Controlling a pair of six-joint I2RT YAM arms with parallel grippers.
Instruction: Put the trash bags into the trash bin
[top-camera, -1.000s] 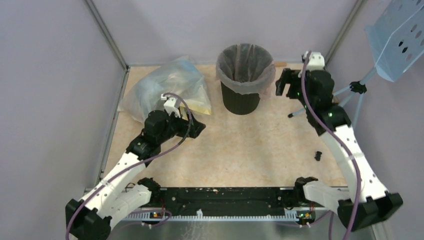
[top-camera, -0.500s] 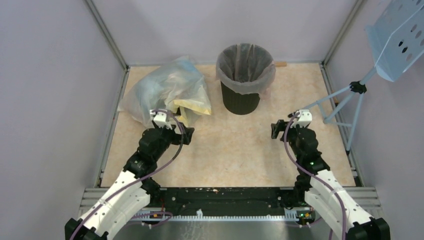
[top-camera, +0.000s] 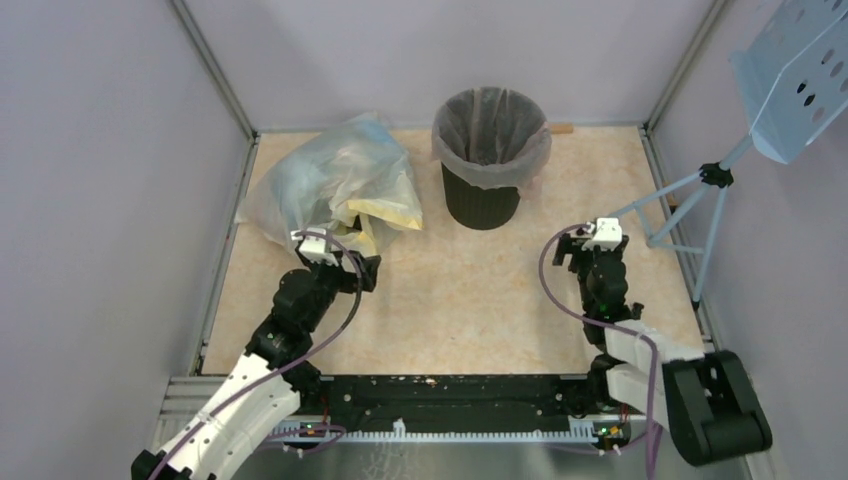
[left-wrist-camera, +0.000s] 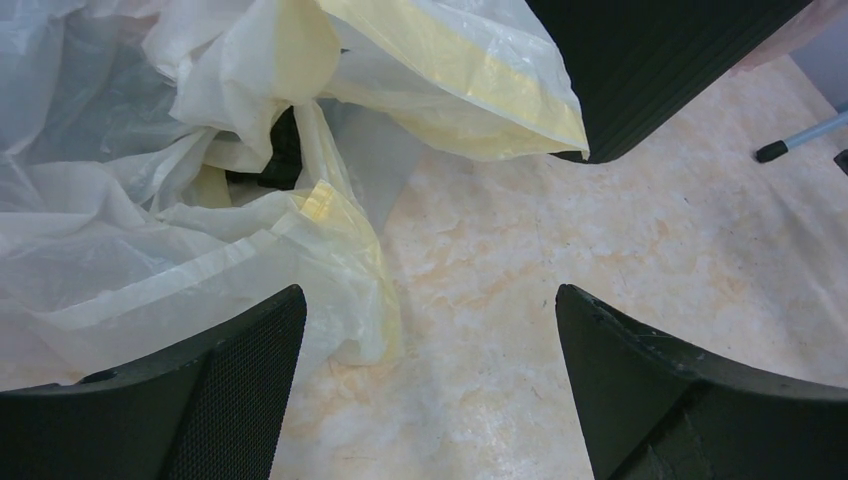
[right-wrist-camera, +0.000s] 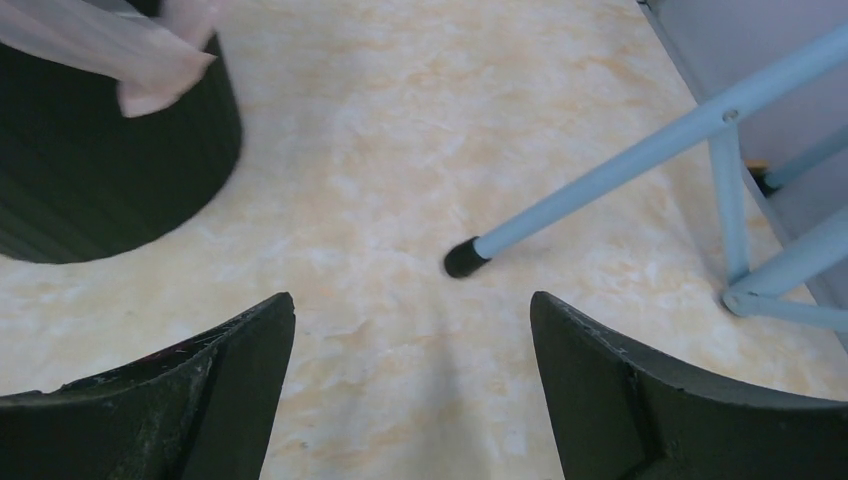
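Pink film trash bag (top-camera: 492, 130) lining trash bin (top-camera: 480, 205), far centre of bench (top-camera: 470, 300). Left hand (left-wrist-camera: 430, 330) wide, empty, just short of yellowish bag heap (top-camera: 330, 180); right hand (right-wrist-camera: 410, 340) wide, empty, nearer the bin.

Lilac walls (top-camera: 90, 150), marbled beige tabletop (top-camera: 480, 290)

trash bin (top-camera: 481, 203): black, ribbed, upright | trash bags (top-camera: 497, 172): pink film lining it, over rim
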